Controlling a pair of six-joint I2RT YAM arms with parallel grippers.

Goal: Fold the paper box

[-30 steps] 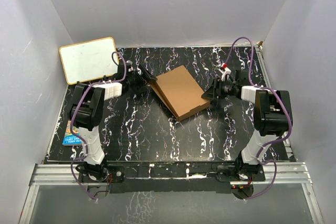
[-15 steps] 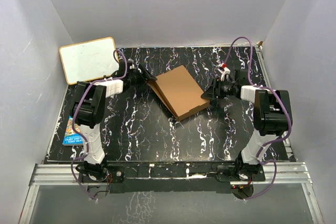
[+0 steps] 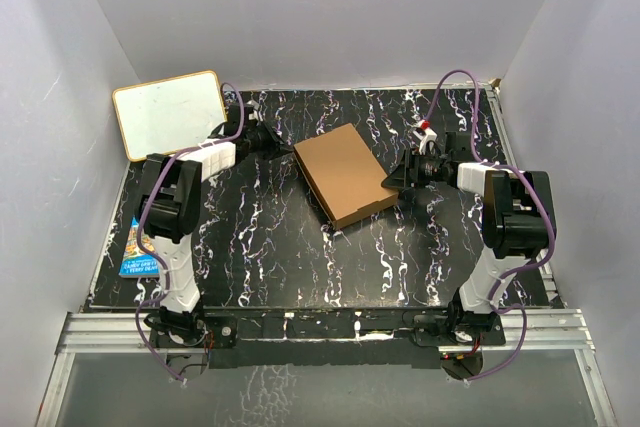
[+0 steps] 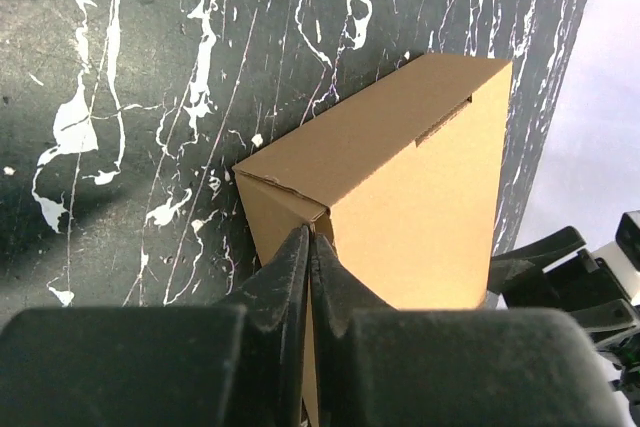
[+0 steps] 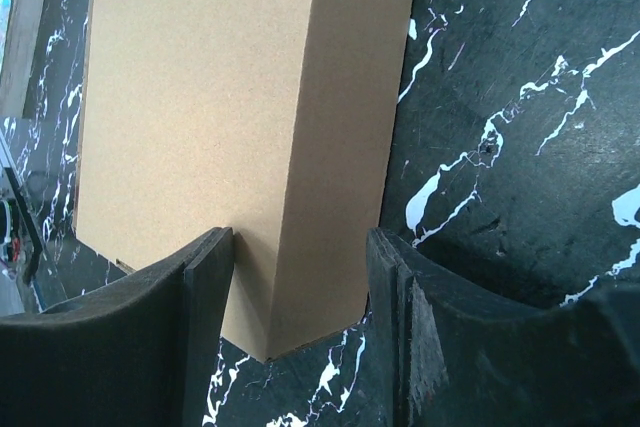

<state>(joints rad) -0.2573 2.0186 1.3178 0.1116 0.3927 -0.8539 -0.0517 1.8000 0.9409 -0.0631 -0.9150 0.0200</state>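
The paper box (image 3: 345, 175) lies as a closed, shallow brown cardboard box in the middle of the black marbled table. My left gripper (image 3: 275, 143) sits just off the box's left corner. In the left wrist view its fingers (image 4: 310, 239) are shut tip to tip with nothing held, pointing at the near corner of the paper box (image 4: 410, 187). My right gripper (image 3: 398, 177) straddles the box's right corner. In the right wrist view the right gripper (image 5: 300, 287) has one finger (image 5: 205, 292) on the lid and the other (image 5: 400, 297) against the side wall of the box (image 5: 200, 97).
A white board with a tan frame (image 3: 168, 114) leans at the back left. A colourful book (image 3: 133, 250) lies at the table's left edge by the left arm. White walls close in the table on three sides.
My left gripper has shut and stayed close to the box's left edge. The raised left flap has gone down and the box lies flat. The right gripper has held still.
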